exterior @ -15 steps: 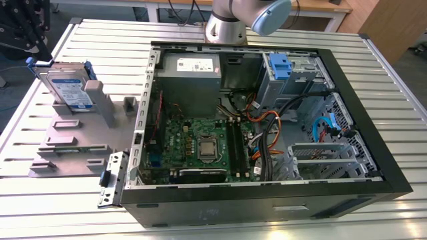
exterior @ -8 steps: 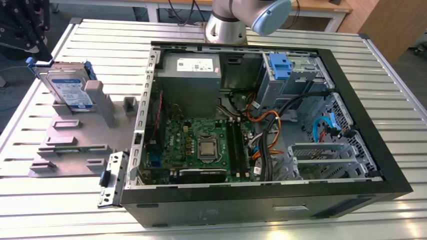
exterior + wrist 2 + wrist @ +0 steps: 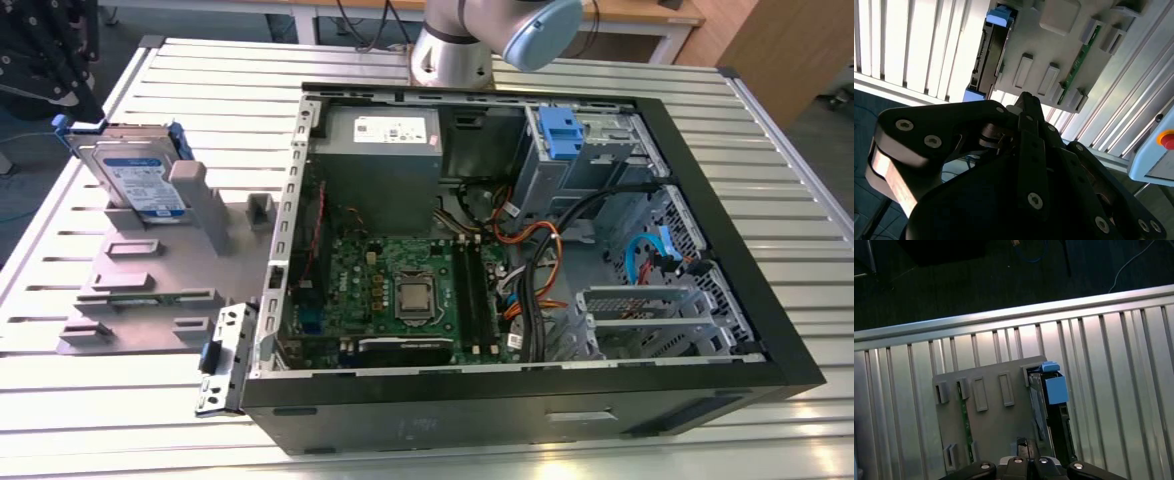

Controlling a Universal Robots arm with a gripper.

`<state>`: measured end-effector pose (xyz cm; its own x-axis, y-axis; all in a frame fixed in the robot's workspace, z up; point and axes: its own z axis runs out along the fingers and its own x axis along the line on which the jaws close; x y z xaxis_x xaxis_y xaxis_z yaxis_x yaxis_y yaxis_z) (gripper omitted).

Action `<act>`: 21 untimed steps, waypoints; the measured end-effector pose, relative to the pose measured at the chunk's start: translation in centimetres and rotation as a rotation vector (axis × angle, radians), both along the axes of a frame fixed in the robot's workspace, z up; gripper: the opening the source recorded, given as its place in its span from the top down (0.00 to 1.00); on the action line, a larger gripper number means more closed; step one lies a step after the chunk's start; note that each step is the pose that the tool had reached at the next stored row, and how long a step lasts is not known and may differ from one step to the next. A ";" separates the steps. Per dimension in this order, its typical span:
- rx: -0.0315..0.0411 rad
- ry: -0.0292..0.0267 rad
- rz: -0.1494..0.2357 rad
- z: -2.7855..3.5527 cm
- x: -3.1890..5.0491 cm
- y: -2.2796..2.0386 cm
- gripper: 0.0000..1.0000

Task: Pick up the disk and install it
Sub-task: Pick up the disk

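We take the open computer case (image 3: 534, 405) as our landmark. The disk (image 3: 136, 182) stands outside it, well off the case wall on the exterior view's left. It sits upright on edge in a slot of a grey fixture plate (image 3: 147, 295), with its blue carrier framing it. Grey posts of the plate rise just beside the disk on the side nearer the case. A green memory stick (image 3: 1080, 59) sits in another slot of the same plate.

In both wrist views the gripper (image 3: 1026, 100) hangs over this plate, outside the case and clear of the disk (image 3: 1054, 412). Its fingers are drawn together and grip nothing.

Inside the case, a blue bracket (image 3: 558, 133) sits on the grey drive bay at the far wall. The power supply box (image 3: 380, 150) lies near it, towards the exterior view's left. Orange and black cables (image 3: 534, 250) run across the case below the bay, beside the motherboard (image 3: 400, 290). The arm (image 3: 461, 45) rises just beyond the far wall. Case and plate rest on a slatted metal table (image 3: 214, 75).
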<state>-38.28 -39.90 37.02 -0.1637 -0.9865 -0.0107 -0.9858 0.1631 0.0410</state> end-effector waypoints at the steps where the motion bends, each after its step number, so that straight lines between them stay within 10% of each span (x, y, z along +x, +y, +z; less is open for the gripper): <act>1: 0.0000 0.0000 0.002 0.00 0.00 0.00 0.89; 21: 0.0000 0.0000 0.046 0.00 0.00 0.00 0.89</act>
